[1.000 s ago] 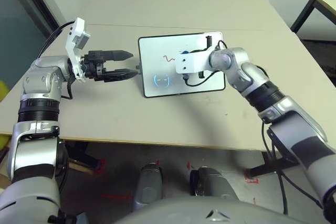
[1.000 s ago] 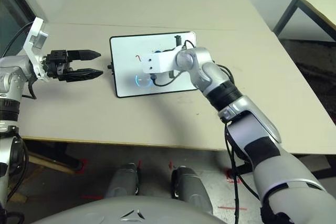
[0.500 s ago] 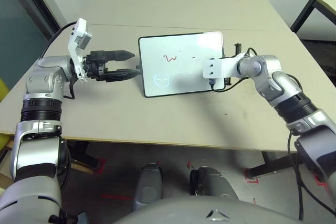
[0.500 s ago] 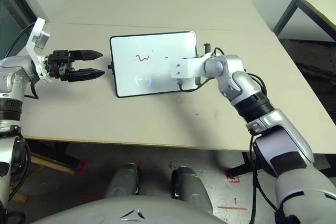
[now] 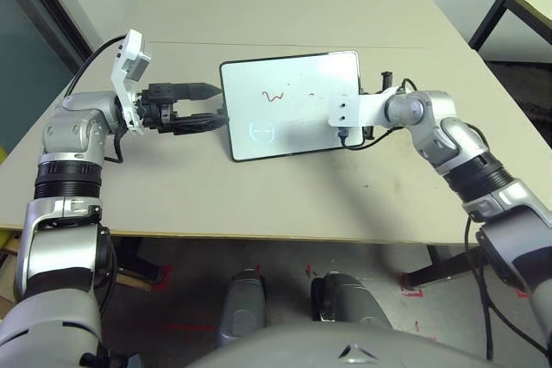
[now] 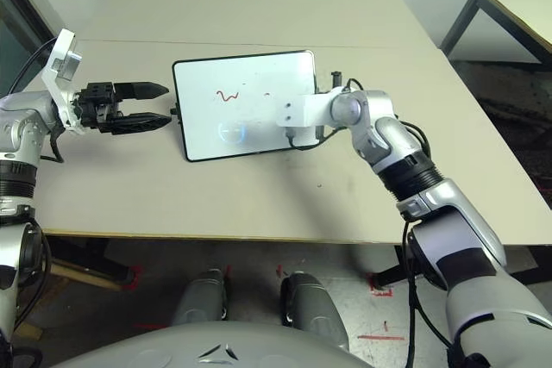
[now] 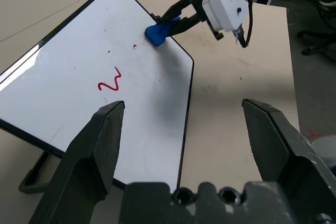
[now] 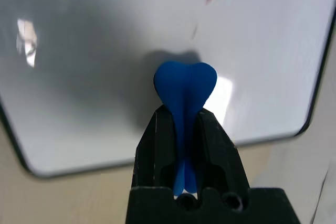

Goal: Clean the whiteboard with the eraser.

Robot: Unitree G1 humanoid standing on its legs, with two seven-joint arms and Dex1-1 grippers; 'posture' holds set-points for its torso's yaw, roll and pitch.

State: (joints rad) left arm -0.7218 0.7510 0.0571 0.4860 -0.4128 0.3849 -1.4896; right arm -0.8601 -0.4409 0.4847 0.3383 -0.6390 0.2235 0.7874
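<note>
Between the two grippers, whiteboard point(image 5: 291, 103) propped at a tilt on table point(image 5: 259, 196), right gripper point(image 7: 176, 18) pinching blue eraser point(image 7: 158, 31) against its near corner, left gripper point(image 5: 207, 105) spread wide beside opposite edge, red squiggle point(image 5: 274, 95) ahead.

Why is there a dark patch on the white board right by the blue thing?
That is a shadow: in the right wrist view, the eraser blocks the light and darkens the whiteboard behind it. In the left wrist view, a soft grey shadow crosses the board too.
</note>
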